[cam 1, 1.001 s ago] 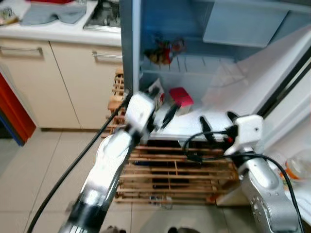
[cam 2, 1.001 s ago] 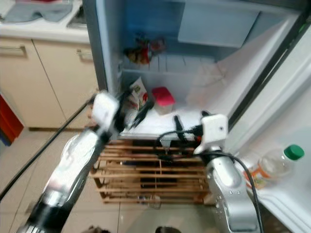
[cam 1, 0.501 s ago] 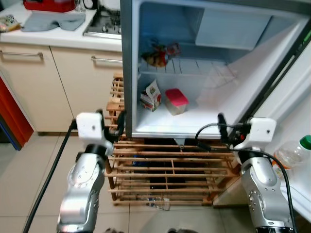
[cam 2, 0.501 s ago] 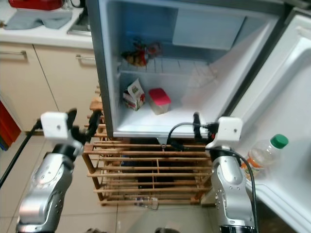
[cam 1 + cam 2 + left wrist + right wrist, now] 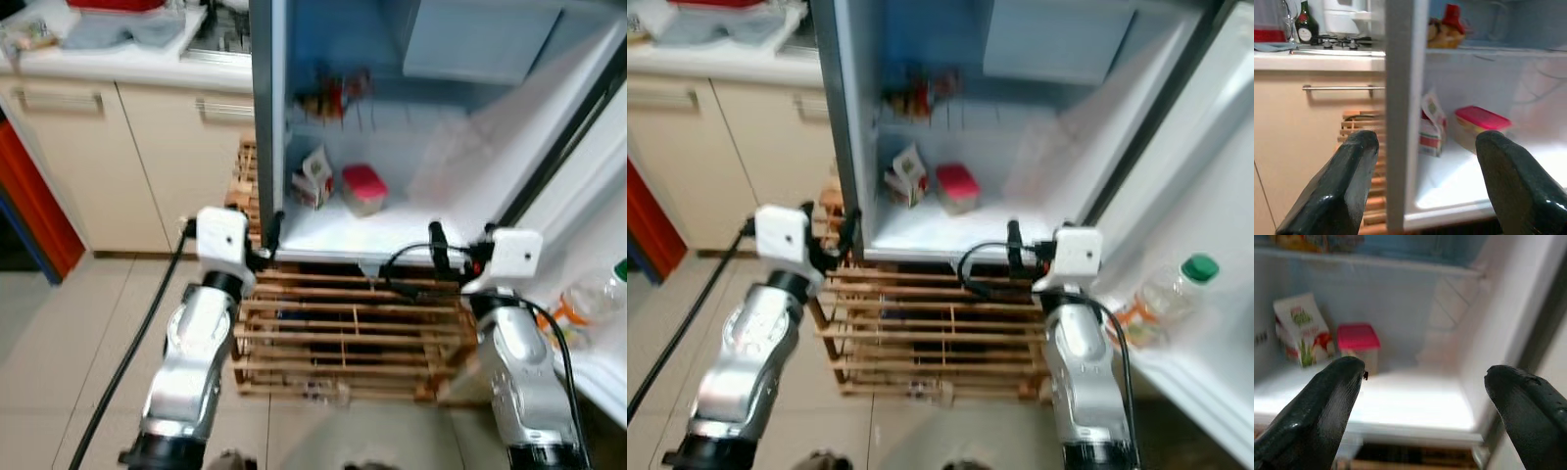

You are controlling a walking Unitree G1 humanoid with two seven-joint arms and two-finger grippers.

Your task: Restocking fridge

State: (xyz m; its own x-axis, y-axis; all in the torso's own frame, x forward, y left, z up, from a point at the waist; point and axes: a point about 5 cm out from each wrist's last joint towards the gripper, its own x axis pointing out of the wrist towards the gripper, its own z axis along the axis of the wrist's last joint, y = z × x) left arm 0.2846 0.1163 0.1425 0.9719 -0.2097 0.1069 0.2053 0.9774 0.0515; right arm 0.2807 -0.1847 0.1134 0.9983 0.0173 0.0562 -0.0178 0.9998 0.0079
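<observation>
Kitchen cabinets and a table with a hob stand beside the open fridge, which sits above a wooden slatted rack. On the fridge's bottom shelf, toward its back left corner, a small carton stands just beside a pink-lidded tub. A bottle with a green cap stands in the door shelf. The left claw is spread wide at the shelf's front left corner, empty. The right claw is spread wide before the shelf's front edge, empty.
</observation>
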